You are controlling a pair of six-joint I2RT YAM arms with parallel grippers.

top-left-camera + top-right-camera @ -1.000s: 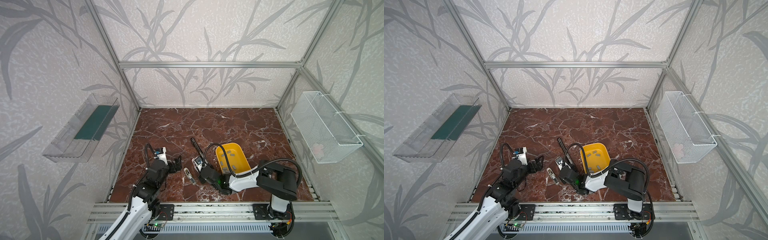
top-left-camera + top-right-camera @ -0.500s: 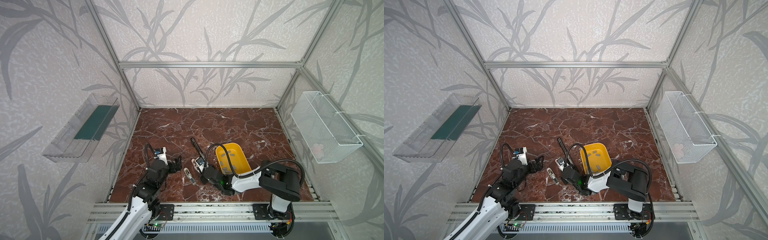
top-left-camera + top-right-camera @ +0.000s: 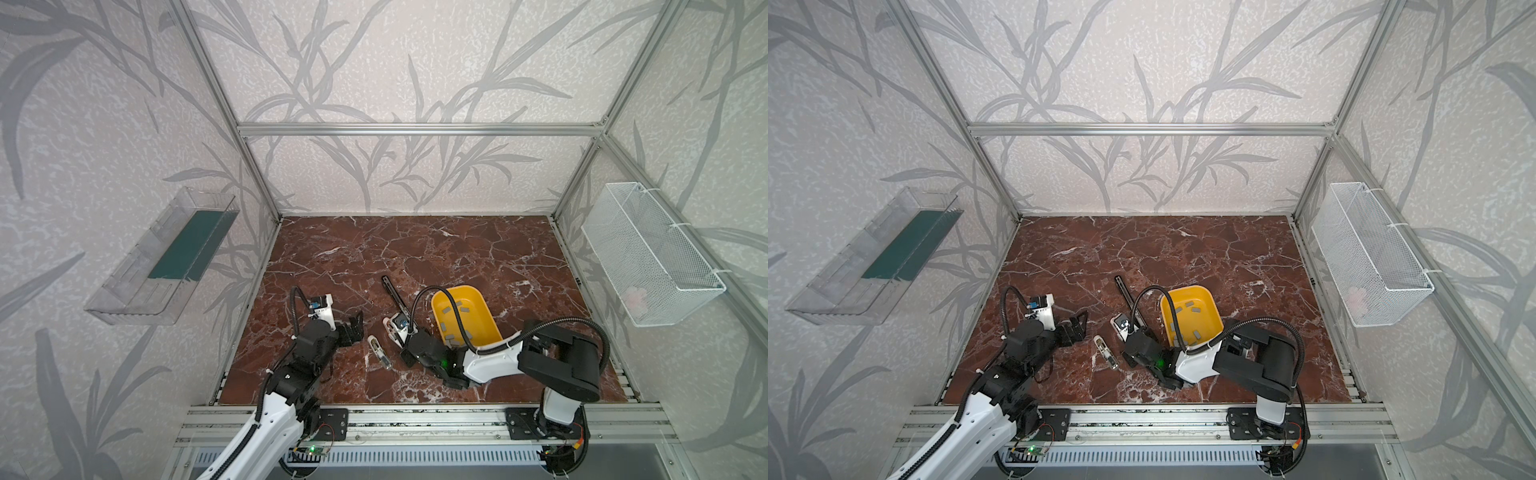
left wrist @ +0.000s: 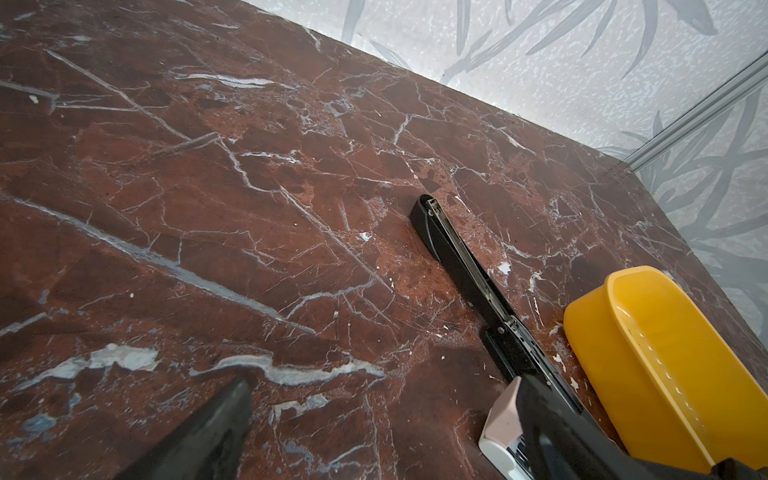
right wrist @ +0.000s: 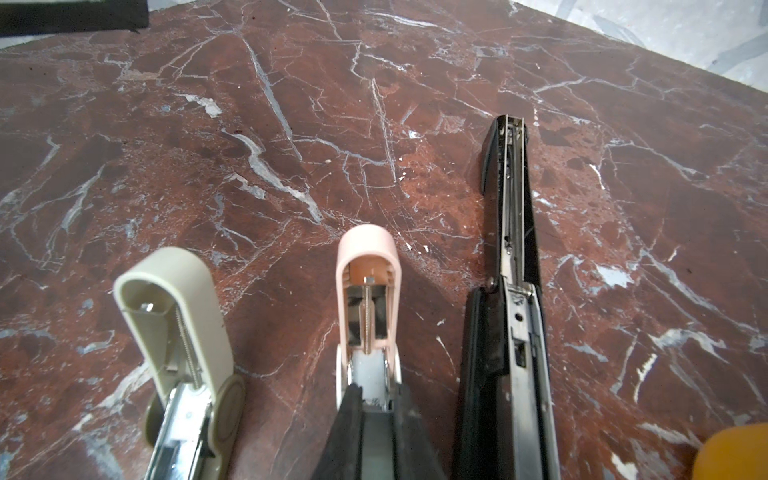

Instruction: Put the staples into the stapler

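Three staplers lie open on the marble floor: a beige one (image 5: pixel 183 299), a pink one (image 5: pixel 368 257) and a long black one (image 5: pixel 513 232). My right gripper (image 5: pixel 376 392) is shut on a flat grey strip of staples (image 5: pixel 376 436), its tips right over the pink stapler's open tray. In both top views it (image 3: pixel 400 336) sits by the pink stapler (image 3: pixel 390 325). More staples (image 3: pixel 455 307) lie in the yellow bin (image 3: pixel 455 287). My left gripper (image 3: pixel 353 328) stands open and holds nothing, left of the beige stapler (image 3: pixel 379 351).
The yellow bin (image 4: pixel 665 353) stands close beside the black stapler (image 4: pixel 453 249). On the left wall hangs a clear shelf (image 3: pixel 166 266), and a white wire basket (image 3: pixel 648 253) on the right wall. An aluminium rail (image 3: pixel 415 419) runs along the front edge.
The right arm's elbow has shifted slightly, while its gripper stays over the pink stapler. The left arm has not moved.
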